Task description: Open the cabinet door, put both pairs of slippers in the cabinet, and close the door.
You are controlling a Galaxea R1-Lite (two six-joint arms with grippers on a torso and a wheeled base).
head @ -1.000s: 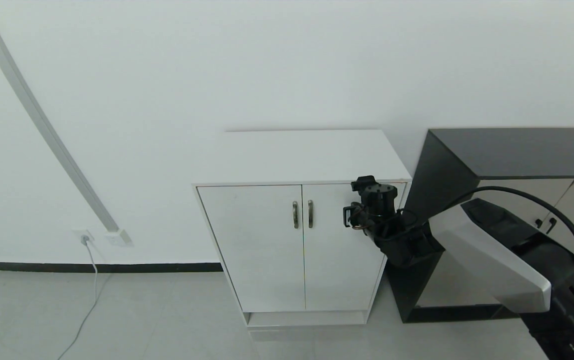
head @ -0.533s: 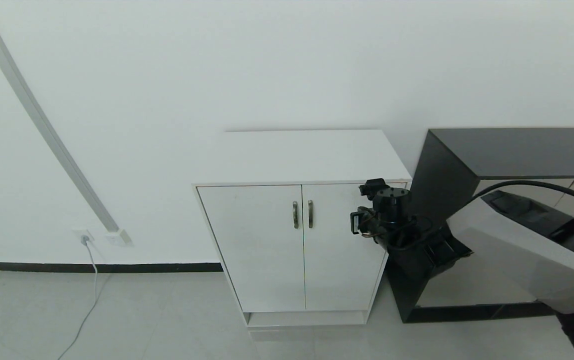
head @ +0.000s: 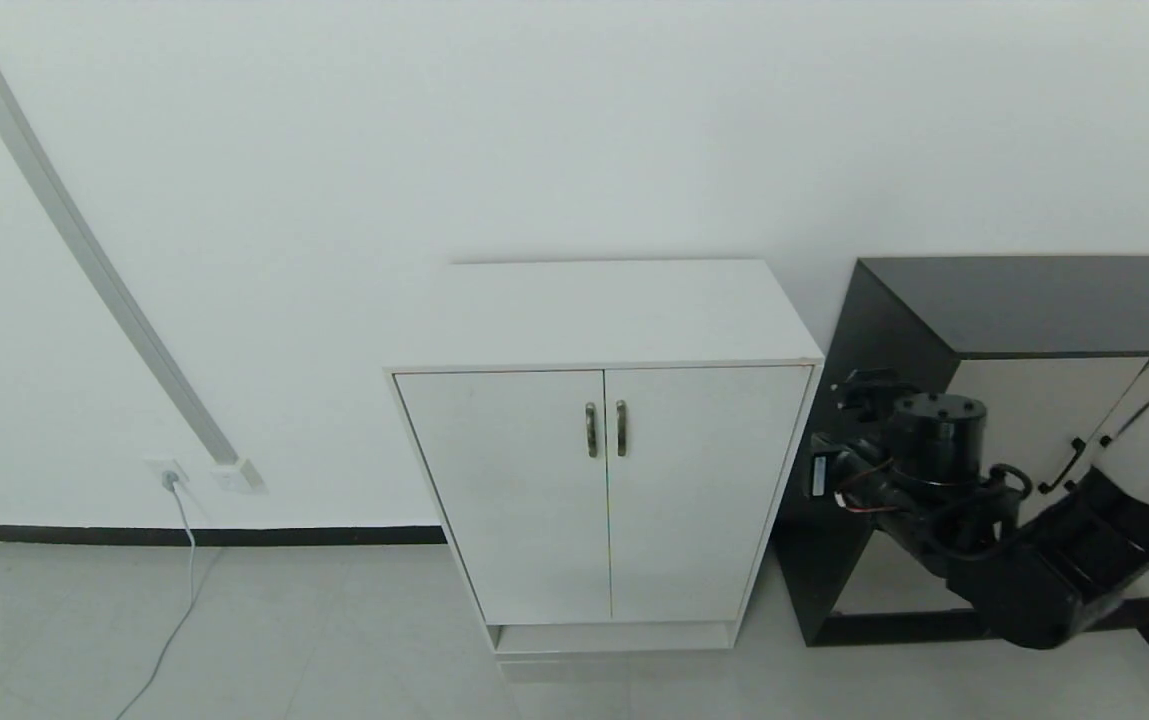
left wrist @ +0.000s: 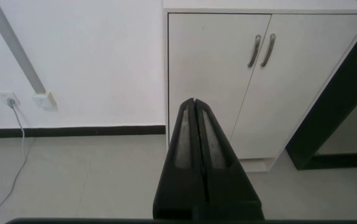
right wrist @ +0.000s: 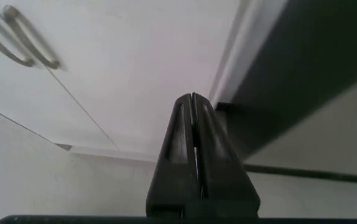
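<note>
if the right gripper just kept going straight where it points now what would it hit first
Probably the white two-door cabinet's right-hand door, near its outer edge. The right gripper, fingers shut, aims there, just beside the black cabinet's side panel; depth is unclear, so it might meet that panel instead.

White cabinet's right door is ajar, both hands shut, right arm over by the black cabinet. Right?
Not ajar: the head view shows the right door of the white cabinet closed, flush with the left door. The rest holds: left hand and right hand are shut, right arm by the black cabinet.
</note>
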